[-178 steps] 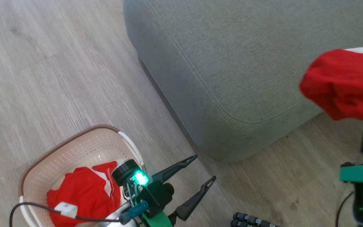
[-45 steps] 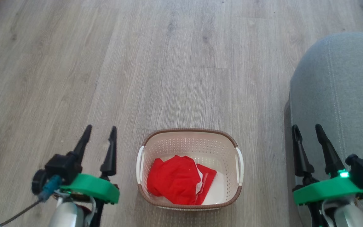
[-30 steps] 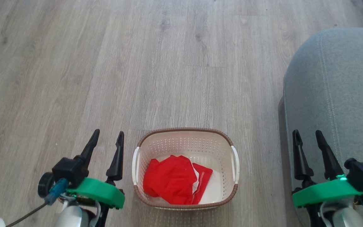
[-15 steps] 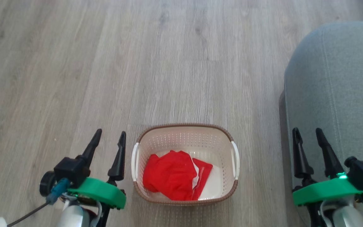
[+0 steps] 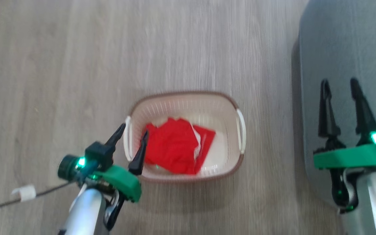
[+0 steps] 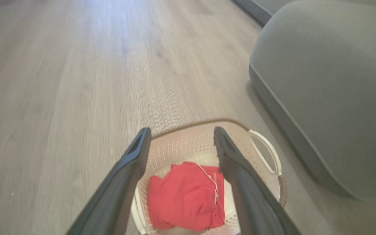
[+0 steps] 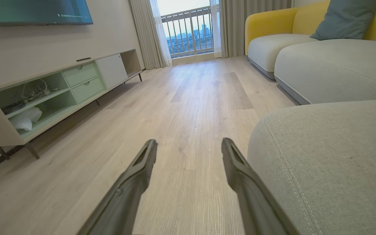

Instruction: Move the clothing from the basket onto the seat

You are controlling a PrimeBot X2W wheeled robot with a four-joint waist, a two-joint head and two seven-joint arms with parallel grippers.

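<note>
The red clothing (image 5: 171, 147) lies in a soft heap inside the basket (image 5: 181, 93), with a thin white strip on its 3 o'clock side; I cannot tell if it is one piece or two. The basket sits on the wood floor (image 5: 60, 65); the big grey seat (image 5: 344, 39) is at 3 o'clock from it, near but not touching.

The left gripper (image 5: 134, 129) is at 8 o'clock from the basket; its two fingers are wide apart and hold nothing; one tip shows over the heap's edge, the other by the white handle. From the left wrist, the clothing (image 6: 184, 199) sits right between the fingers of the left gripper (image 6: 181, 130); I think a grab comes next.

The right gripper (image 5: 339, 81) is over the seat's edge at 3 o'clock; its fingers are apart too, with nothing in them.

So this heap is not moved yet; it has to be picked up, carried to 3 o'clock and put down on the seat. Just a bit of the seat is in view; I cannot tell if other clothes already lie on it.
</note>
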